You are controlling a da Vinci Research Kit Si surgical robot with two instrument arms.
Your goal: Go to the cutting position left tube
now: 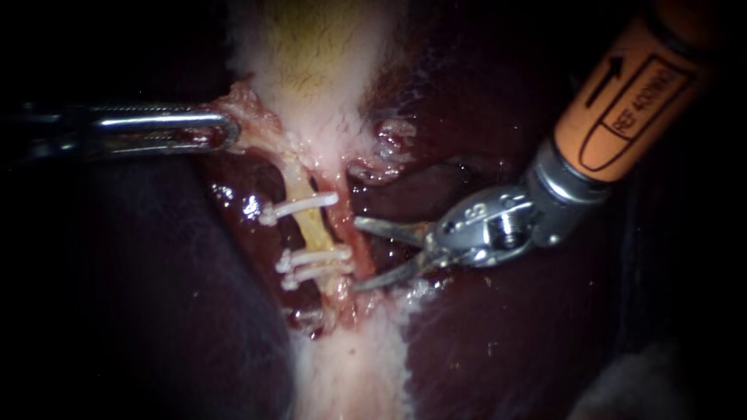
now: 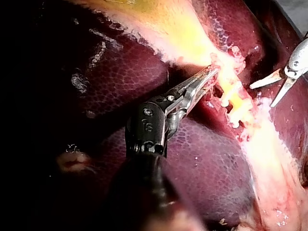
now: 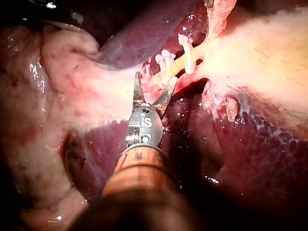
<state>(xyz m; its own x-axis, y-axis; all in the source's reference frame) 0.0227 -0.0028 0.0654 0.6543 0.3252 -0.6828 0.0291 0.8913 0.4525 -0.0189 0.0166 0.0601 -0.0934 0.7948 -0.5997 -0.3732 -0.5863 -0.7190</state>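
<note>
Left tube, yellowish, carries three clips. Right instrument claw wide, tips just beside tubes, level with gap between clips. Left instrument claw clamped on tissue flap.

A surgical lab: glistening liver, a tube carrying white clips (raw tissue fills every view).

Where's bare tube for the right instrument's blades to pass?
One free stretch: the yellow tube between the upper clip and the lower pair of clips; the right instrument, jaws open, sits beside it. Crowded below, where the pair lies close together, and above, where the left instrument grips tissue.
</note>
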